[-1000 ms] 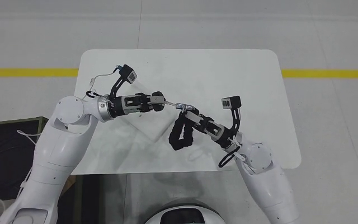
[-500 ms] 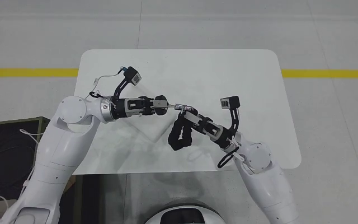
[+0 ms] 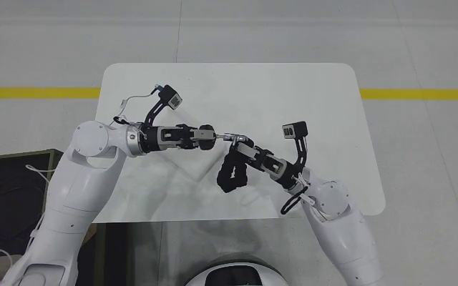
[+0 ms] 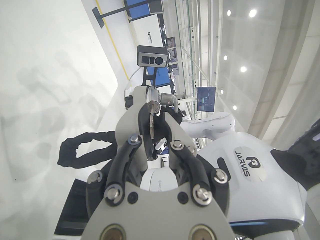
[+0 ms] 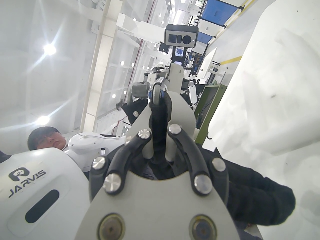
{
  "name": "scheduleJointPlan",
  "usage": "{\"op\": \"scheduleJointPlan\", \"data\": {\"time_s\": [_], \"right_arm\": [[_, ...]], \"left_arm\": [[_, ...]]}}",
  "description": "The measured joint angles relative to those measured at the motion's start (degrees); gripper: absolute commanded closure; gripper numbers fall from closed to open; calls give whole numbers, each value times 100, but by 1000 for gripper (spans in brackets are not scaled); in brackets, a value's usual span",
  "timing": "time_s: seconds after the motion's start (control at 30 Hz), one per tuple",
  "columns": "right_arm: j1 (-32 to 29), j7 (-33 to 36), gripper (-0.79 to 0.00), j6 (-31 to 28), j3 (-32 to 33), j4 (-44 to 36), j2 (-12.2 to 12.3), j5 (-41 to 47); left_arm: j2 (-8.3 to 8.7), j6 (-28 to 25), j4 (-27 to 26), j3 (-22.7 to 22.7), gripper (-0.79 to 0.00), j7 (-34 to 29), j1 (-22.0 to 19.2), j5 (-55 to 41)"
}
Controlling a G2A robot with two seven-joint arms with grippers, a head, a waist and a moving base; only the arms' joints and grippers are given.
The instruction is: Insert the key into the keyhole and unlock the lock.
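The left gripper (image 4: 155, 119) is opening around the key (image 4: 151, 129) — blade pointing straight out ahead of it and seemingly already in the keyhole (image 4: 155, 106) of the lock (image 4: 167, 99), which the right gripper (image 5: 158, 100) clamps nose-to-nose opposite — so a twist about that line remains.

The counter (image 3: 308, 93) is a white rectangular top with rounded corners and a matt surface marked by a few tiny dark specks (image 5: 273, 96). A black sleeved loop (image 3: 230, 177) hangs over its middle, somewhat toward the near edge. Whether its lowest part rests on the surface cannot be told. The counter stands on a pale grey floor (image 3: 415, 36), where a yellow line (image 3: 43, 92) runs out past its left and right edges.
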Motion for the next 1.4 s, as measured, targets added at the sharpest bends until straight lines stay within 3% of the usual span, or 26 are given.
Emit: {"op": "scheduleJointPlan", "data": {"time_s": [0.2, 0.4, 0.53, 0.7, 0.73, 0.77, 0.8, 0.87, 0.93, 1.13, 1.4], "right_arm": [[115, 249, 0, 326, 8, -16, 18, 68], [285, 885, 0, 944, 205, 63, 54, 847], [414, 1143, 0, 1183, 273, 149, 75, 934], [505, 1105, 0, 1226, 201, 204, 74, 724], [518, 1090, 0, 1225, 186, 211, 72, 691], [528, 1075, 0, 1223, 171, 216, 71, 657], [538, 1065, 0, 1226, 151, 223, 69, 637], [550, 1056, 0, 1235, 133, 231, 66, 637], [561, 1057, 0, 1244, 121, 240, 65, 644], [569, 1073, 0, 1271, 95, 241, 68, 567], [547, 1104, 0, 1342, 93, 216, 77, 540]], "left_arm": [[-41, 164, 402, -203, -785, -149, -62, -925], [-22, -352, 1014, -382, -785, -864, -270, -712], [-40, -484, 972, -264, -785, -1169, -258, -560], [-77, -652, 773, -167, -785, -794, -132, -182], [-83, -637, 751, -158, -705, -749, -115, -166], [-89, -621, 725, -147, -336, -720, -102, -147], [-95, -621, 688, -139, -274, -695, -89, -104], [-101, -657, 642, -141, -62, -650, -65, -10], [-104, -700, 590, -152, 0, -609, -42, 132], [-109, -1001, 419, -175, 0, -417, 29, 776], [-145, -1210, 342, -190, 0, -421, 41, 734]]}}
